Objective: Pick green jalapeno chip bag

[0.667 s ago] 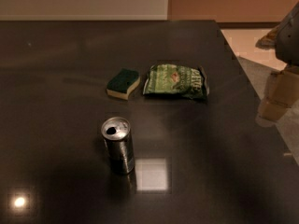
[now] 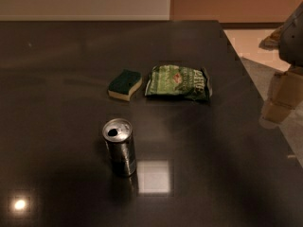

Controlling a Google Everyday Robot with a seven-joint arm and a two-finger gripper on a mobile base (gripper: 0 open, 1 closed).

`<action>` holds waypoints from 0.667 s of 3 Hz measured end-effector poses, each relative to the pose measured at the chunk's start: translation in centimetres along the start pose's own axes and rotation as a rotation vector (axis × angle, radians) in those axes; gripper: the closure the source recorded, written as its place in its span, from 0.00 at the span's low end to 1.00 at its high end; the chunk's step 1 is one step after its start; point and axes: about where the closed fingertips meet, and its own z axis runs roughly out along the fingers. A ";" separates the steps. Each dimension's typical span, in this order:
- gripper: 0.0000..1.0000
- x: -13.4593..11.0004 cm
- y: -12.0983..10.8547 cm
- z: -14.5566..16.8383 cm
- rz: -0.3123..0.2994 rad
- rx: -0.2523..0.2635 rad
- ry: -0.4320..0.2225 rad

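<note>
Dark glossy table (image 2: 57, 79), pale wall beyond; one sponge (image 2: 125, 84), one opened can (image 2: 120, 145), one green jalapeno chip bag (image 2: 177, 82); the bag, crinkled light green with white lettering, lies flat just right of the sponge; the gripper (image 2: 283, 96) hangs past the table's right edge, open or closed I cannot tell.

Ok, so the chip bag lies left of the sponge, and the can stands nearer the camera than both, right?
Not quite: the camera view shows the green jalapeno chip bag to the right of the sponge, not left. The can does stand nearer the camera than both. The pincer is at the view's right edge, apart from the bag.
</note>
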 end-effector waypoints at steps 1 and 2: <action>0.00 -2.5 -2.3 3.1 -0.043 -0.039 -0.026; 0.00 -5.7 -5.3 7.1 -0.099 -0.089 -0.059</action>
